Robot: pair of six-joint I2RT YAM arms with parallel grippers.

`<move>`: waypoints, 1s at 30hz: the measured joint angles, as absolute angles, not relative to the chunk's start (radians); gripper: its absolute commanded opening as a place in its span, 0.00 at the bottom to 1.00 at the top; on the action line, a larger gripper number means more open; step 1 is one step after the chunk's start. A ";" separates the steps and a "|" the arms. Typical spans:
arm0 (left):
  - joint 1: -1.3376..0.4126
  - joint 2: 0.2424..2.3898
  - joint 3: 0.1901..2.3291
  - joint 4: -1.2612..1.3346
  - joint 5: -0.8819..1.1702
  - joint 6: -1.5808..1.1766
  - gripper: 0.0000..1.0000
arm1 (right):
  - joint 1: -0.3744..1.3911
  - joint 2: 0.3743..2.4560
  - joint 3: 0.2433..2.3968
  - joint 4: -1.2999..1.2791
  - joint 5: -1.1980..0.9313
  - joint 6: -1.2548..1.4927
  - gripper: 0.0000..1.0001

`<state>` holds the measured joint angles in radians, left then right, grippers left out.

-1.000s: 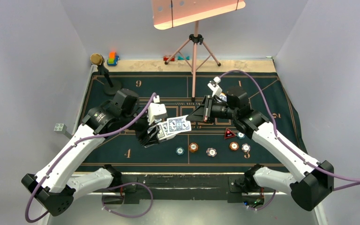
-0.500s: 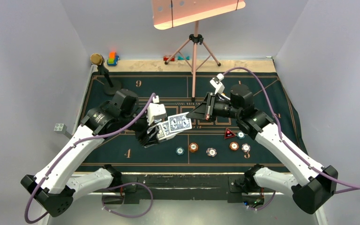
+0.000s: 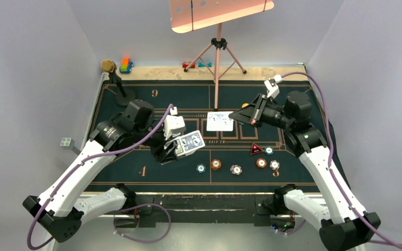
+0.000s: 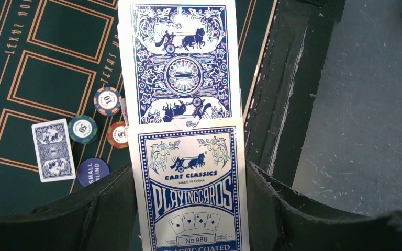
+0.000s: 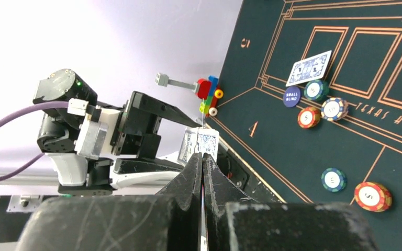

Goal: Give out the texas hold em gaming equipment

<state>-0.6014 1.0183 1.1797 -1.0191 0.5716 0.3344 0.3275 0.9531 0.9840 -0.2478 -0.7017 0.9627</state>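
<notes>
Our right hand (image 3: 237, 115), shut on one blue-backed white-bordered playing card (image 3: 219, 121), has carried it to 1 o'clock of the blue-printed card box (image 4: 188, 193) our left hand (image 3: 172, 150) clamps. We judge it light, bendy, slick: pinch an edge.

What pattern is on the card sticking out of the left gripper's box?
The card is blue-patterned with a white border; left wrist view.

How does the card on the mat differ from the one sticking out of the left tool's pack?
The mat card lies beside chips; the pack card sits in the pack, gripped above the mat by the left tool. The mat card shows whole; the pack card's near end is covered. Both have matching blue backs.
</notes>
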 measured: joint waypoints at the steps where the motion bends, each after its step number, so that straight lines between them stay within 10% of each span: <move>1: -0.601 1.018 1.180 -1.019 0.572 0.334 0.00 | 0.304 0.938 0.983 -0.253 -0.708 0.960 0.00; 30: -0.596 1.007 1.180 -1.030 0.572 0.336 0.00 | 0.082 0.914 0.549 -0.531 -0.296 0.713 0.00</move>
<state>-0.5964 1.0069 1.1797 -1.0298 0.5716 0.3363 0.0818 0.9138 0.5491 -0.5312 -0.2962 0.7128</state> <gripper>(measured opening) 0.711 0.007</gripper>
